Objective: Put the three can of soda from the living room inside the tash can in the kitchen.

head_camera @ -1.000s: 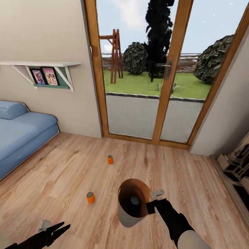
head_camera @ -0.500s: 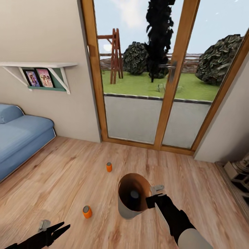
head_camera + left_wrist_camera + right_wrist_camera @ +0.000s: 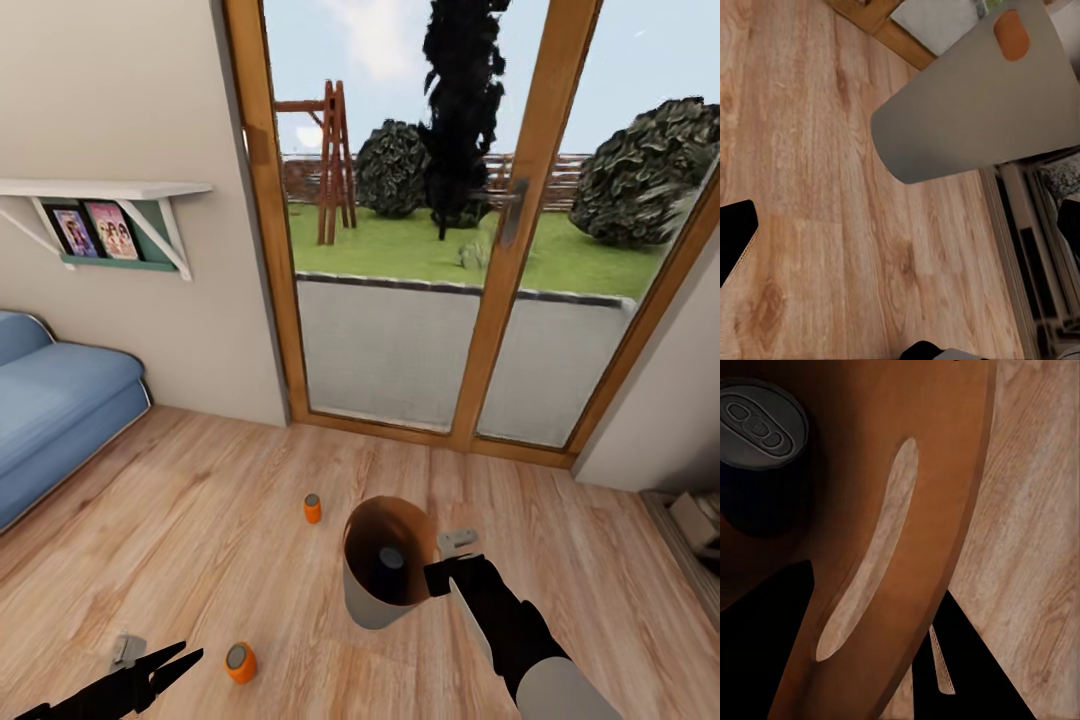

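Note:
In the head view my right gripper [image 3: 437, 566] is shut on the rim of the tash can [image 3: 372, 604], a pale grey bin with a brown inside, held tilted just above the wood floor. A blue can of soda [image 3: 390, 566] lies inside it; the right wrist view shows its silvery top [image 3: 761, 423] and the rim [image 3: 881, 585] pinched between my fingers. One orange can [image 3: 313, 508] stands on the floor beyond the bin. Another orange can [image 3: 239, 662] stands near my left gripper [image 3: 168, 664], which is open. The left wrist view shows the bin's grey outside [image 3: 967, 105] and an orange-brown handle slot in its side.
Wood-framed glass garden doors [image 3: 500, 300] stand straight ahead. A blue sofa [image 3: 50, 420] lines the left wall under a white shelf [image 3: 100, 190] with photos. A dark fixture [image 3: 700, 520] sits at the right edge.
The whole view has moved forward, so the doors look nearer and both orange cans sit lower and further left. The bin stays in my right gripper.

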Available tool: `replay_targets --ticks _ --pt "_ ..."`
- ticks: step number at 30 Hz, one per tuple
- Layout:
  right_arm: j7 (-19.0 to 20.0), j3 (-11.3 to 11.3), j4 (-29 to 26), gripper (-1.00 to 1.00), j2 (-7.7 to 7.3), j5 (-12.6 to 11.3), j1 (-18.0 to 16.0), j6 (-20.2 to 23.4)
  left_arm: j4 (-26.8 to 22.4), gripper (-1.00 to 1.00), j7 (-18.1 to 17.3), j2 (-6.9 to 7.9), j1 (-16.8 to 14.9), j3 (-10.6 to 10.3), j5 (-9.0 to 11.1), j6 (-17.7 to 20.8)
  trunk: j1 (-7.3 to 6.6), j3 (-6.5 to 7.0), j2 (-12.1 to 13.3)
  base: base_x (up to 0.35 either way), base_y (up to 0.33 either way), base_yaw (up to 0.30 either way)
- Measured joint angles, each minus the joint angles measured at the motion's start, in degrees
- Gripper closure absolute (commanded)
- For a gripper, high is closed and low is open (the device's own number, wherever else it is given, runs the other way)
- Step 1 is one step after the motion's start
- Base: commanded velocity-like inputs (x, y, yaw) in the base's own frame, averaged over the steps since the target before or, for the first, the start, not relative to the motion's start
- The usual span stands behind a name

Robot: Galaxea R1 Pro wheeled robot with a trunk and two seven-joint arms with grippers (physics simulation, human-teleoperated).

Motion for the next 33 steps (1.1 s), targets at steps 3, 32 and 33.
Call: replay_targets --ticks 3,32,33 --pt "0.0 0.0 -0.1 1.00 0.00 0.2 0.0 0.1 0.0 -1.00 0.1 0.01 0.0 0.0 0.0 0.0 0.07 0.00 0.0 0.156 0.000 0.000" --pt "0.0 0.0 0.0 1.00 0.00 0.2 0.0 0.1 0.0 -1.00 8.9 -0.27 0.0 0.1 0.2 -1.6 0.00 0.00 0.0 0.125 0.000 0.000" --pt "0.0 0.0 0.0 1.00 0.00 0.0 0.0 0.1 0.0 -1.00 8.9 -0.29 0.0 0.1 0.2 -1.6 0.00 0.00 0.0 0.079 0.000 0.000"
